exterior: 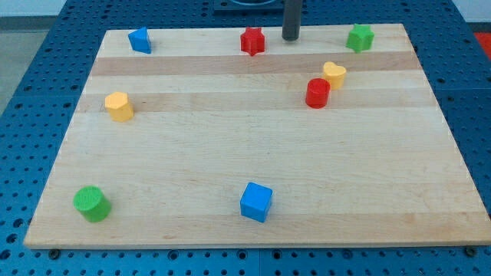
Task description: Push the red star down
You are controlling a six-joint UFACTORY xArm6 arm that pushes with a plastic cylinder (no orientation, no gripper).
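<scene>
My tip (pixel 291 38) is the bottom end of a straight dark rod. The rod comes down from the view's top edge and stands almost straight up, a little to the right of the middle. Only the short lower part of the rod shows, because the rest of the arm is cut off above, and my tip sits low near the far edge at the view's top.
</scene>
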